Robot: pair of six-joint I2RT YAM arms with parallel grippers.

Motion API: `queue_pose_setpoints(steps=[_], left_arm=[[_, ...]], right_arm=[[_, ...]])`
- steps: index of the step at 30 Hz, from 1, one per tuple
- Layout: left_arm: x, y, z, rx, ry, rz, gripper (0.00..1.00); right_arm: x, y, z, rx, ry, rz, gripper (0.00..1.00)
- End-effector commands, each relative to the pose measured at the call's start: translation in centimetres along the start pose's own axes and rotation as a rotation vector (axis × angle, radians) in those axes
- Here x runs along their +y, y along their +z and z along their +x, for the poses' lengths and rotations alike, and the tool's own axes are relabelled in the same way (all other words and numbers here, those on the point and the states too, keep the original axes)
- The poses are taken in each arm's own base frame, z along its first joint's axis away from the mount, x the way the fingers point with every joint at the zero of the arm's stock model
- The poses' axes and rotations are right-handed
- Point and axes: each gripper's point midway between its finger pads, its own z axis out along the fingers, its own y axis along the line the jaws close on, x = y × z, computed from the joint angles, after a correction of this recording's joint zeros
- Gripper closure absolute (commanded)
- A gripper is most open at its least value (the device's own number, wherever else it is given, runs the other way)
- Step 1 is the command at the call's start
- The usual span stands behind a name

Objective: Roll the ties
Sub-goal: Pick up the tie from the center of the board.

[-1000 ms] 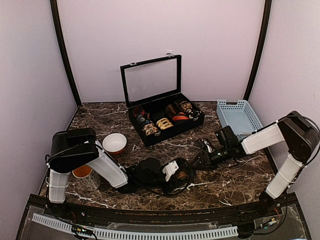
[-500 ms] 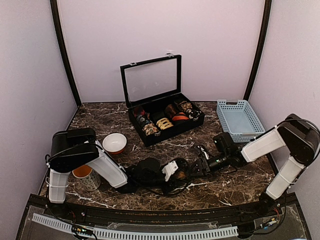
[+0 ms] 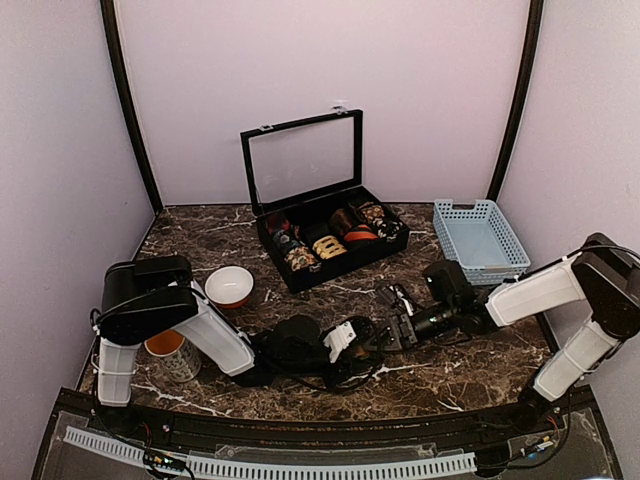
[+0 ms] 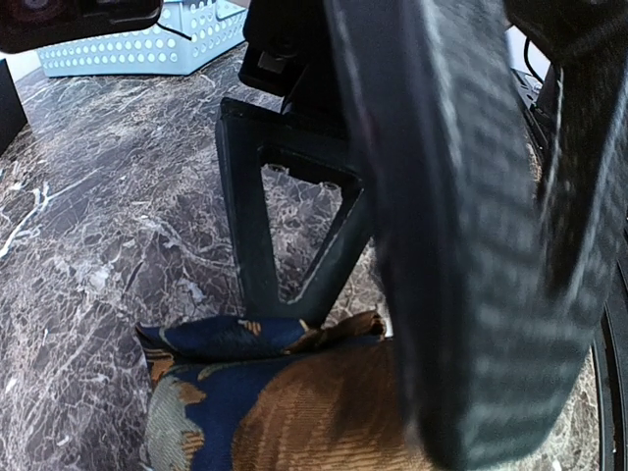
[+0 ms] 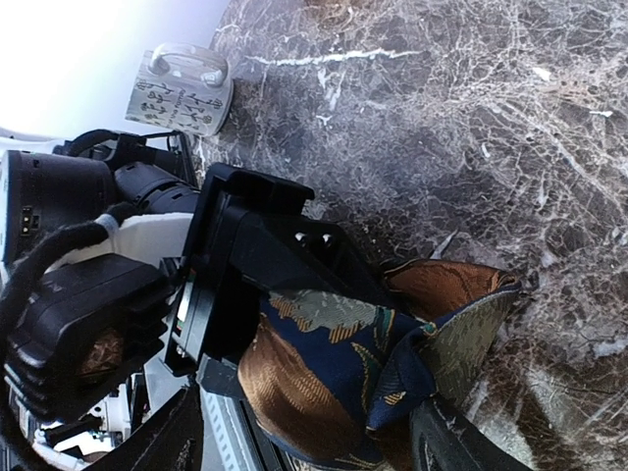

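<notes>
The tie [image 5: 334,363] sits folded by the middle of the table's [image 3: 450,375] near edge, pinched in the left gripper [image 3: 358,345], its length running left to right — my right gripper [image 3: 390,325] faces its free end from the right, jaws spread either side of it.

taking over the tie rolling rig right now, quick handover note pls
Left gripper: shut on the dark blue and brown patterned fabric necktie, low over the dark marble table, front middle.
Right gripper: open, fingers either side of the tie's bunched end, not gripping.
Done: several rolled fabric coils sit in the black compartment case with the raised clear lid.
Left: the held tie looks like a loose folded bundle, not a tight roll; it probably needs the right gripper to close and finish it. No other loose tie shows.
</notes>
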Motion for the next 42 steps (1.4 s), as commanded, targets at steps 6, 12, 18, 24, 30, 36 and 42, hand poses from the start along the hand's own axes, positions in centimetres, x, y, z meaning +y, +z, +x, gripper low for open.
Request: queue_pose_setpoints(steps=[6, 12, 18, 24, 30, 36, 42], left_arm=[[0.2, -0.9, 5.8, 0.198, -0.01, -0.002, 0.77], [0.2, -0.8, 5.5, 0.192, -0.006, -0.002, 0.77], [0.2, -0.7, 5.3, 0.188, -0.001, 0.001, 0.77], [0.4, -0.7, 5.4, 0.191, -0.006, 0.0, 0.77], [0.4, -0.7, 5.6, 0.193, -0.008, 0.0, 0.77], [0.4, -0.8, 5.5, 0.194, -0.01, -0.004, 0.73], [0.8, -1.5, 2.6, 0.149, -0.006, -0.029, 0.43]], right_arm=[[-2.8, 0.8, 1.0, 0.09, 0.01, 0.203, 0.29], [-3.7, 0.4, 1.3, 0.107, 0.032, 0.267, 0.28], [-1.8, 0.8, 0.8, 0.102, 0.019, 0.177, 0.5], [0.1, 1.7, 1.2, 0.143, 0.021, 0.106, 0.35], [-0.4, 1.8, 1.3, 0.14, 0.015, 0.142, 0.44], [-2.2, 1.9, 1.7, 0.148, 0.037, 0.213, 0.95], [-2.4, 1.7, 1.9, 0.14, 0.038, 0.221, 1.0]])
